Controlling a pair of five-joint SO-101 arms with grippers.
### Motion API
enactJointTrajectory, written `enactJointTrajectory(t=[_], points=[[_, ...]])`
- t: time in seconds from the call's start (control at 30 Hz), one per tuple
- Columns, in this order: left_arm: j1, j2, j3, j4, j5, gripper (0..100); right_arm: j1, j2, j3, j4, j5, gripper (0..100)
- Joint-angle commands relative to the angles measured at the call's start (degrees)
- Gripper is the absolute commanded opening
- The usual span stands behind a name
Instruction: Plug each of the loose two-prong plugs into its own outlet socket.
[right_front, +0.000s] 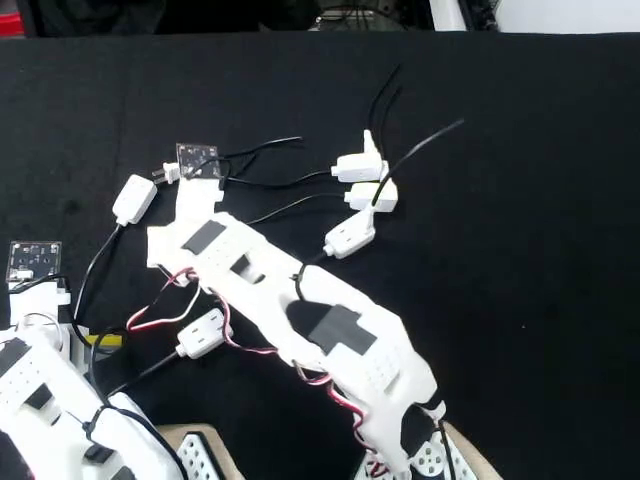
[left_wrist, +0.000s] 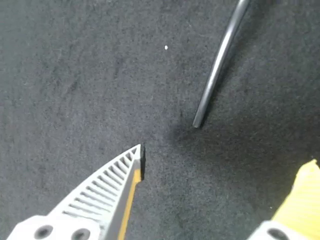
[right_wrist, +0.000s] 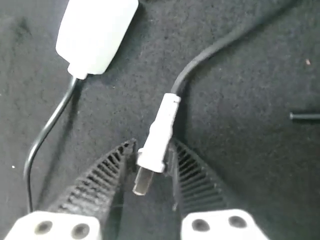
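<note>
The right arm (right_front: 330, 330) stretches over the black table (right_front: 520, 200), and the right gripper (right_wrist: 152, 147) pinches a white two-prong plug (right_wrist: 160, 132) by its body. The left gripper (left_wrist: 225, 155) hangs with fingers spread above the table, beside the loose end of a black cord (left_wrist: 212, 85). A white outlet socket (right_wrist: 97, 32) lies near the held plug, apart from it; the plug's metal prongs (right_wrist: 142, 183) stand clear of any socket.
</note>
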Motion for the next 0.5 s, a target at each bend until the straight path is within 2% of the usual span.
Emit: enactJointTrajectory(t=[0.0,0.17,0.3,0.47], points=[[-0.2,-1.0,-1.1,-0.5,0.3,45,-0.6,0.0,-6.4,5.4,-0.3,1.4],[-0.2,-1.0,-1.2,-0.5,0.2,45,2.0,0.0,-10.8,13.5,1.1,1.2],[-0.2,-1.0,-1.2,-0.5,0.1,45,5.0,-0.1,-18.4,26.7,13.0,1.2],[-0.1,-1.0,-0.8,-0.7,0.2,45,7.6,0.0,-35.5,51.4,25.3,1.2]])
